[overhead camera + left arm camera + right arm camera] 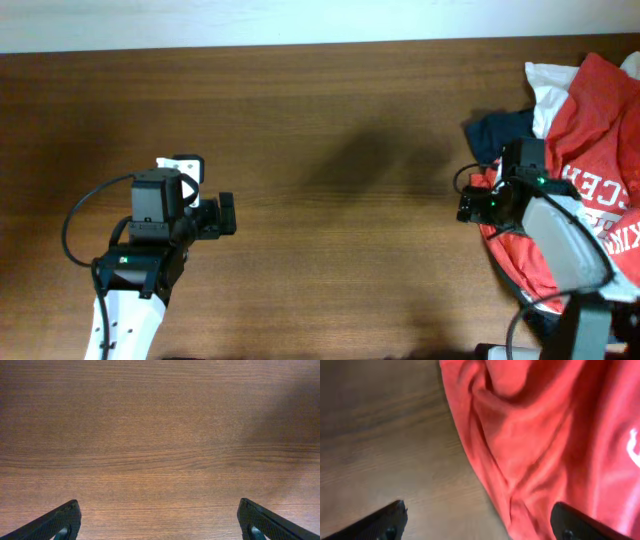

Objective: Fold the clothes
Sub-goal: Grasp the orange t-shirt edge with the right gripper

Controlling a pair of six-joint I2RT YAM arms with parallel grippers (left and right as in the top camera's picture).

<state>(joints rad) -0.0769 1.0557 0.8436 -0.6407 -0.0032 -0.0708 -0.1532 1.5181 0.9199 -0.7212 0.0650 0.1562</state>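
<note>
An orange-red T-shirt with white lettering lies crumpled in a pile at the table's right edge. It fills the right half of the right wrist view. A white garment and a dark navy garment show at the pile's far-left side. My right gripper is open over the shirt's left edge, one finger above bare wood and one above red cloth. My left gripper is open and empty above bare wood at the left.
The wooden table stretches between the two arms. The right arm's grey link lies over the lower part of the clothes pile. The table's far edge meets a white wall at the top.
</note>
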